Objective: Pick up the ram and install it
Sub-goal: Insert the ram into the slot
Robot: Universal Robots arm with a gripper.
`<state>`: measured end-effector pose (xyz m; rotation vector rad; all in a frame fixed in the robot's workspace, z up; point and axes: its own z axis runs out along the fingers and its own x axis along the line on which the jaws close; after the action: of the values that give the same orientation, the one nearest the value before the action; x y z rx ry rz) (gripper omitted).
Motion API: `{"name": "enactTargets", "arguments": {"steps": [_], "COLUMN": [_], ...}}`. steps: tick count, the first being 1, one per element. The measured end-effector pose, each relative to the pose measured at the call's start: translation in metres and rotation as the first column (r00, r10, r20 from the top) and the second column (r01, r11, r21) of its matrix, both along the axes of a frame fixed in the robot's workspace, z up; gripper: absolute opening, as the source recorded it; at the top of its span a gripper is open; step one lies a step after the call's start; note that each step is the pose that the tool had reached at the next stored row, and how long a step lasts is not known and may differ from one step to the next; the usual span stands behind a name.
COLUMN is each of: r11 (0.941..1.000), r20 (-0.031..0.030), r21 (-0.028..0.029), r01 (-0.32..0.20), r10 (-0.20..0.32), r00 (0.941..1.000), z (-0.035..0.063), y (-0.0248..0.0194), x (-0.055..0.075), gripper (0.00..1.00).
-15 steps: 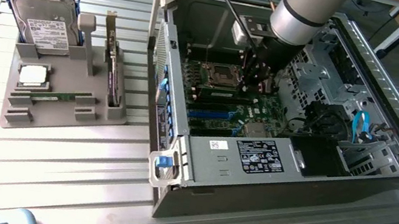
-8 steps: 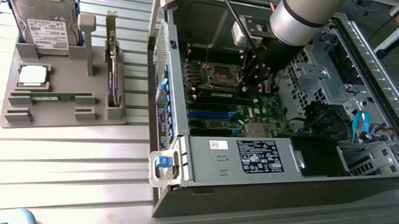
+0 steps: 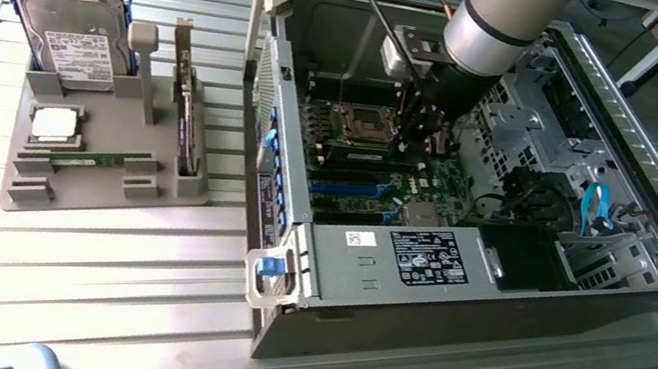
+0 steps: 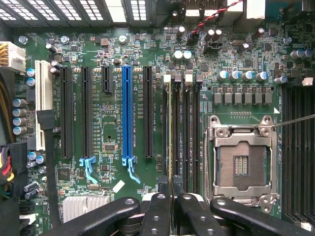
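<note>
Closest to the wrist camera: the gripper, black fingers clenched on the ram. Held edge-on, so seen just as a thin yellowish-green line between the two fingertips. Lined up along the bank of black memory slots, at the slot on the side of the expansion slots; whether pushed into it or just above it, cannot tell. Just beside that bank, the processor socket, open, with bare contacts inside its metal frame. On the other side of the ram, the long black expansion slots with one blue slot among them, then a white slot further off.

In the exterior view, gripper deep inside the open computer case, under the silver arm, close over the green motherboard.

Well apart, toward the exterior view's left, a gray holder on the slatted metal table. In it, a hard drive propped up at the far end, a square silver processor chip lying flat, and a dark expansion card upright on edge at the side nearest to the case.
</note>
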<state>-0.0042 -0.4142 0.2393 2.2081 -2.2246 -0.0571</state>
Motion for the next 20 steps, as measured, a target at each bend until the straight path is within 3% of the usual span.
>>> {"name": "enactTargets", "arguments": {"steps": [20], "r11": [1.0], "r20": [0.0], "r21": [-0.0001], "r01": [-0.004], "r10": [0.004], "r00": [1.0], "z": [-0.0021], "y": [0.0], "x": [0.0001], "gripper": [0.12]}}
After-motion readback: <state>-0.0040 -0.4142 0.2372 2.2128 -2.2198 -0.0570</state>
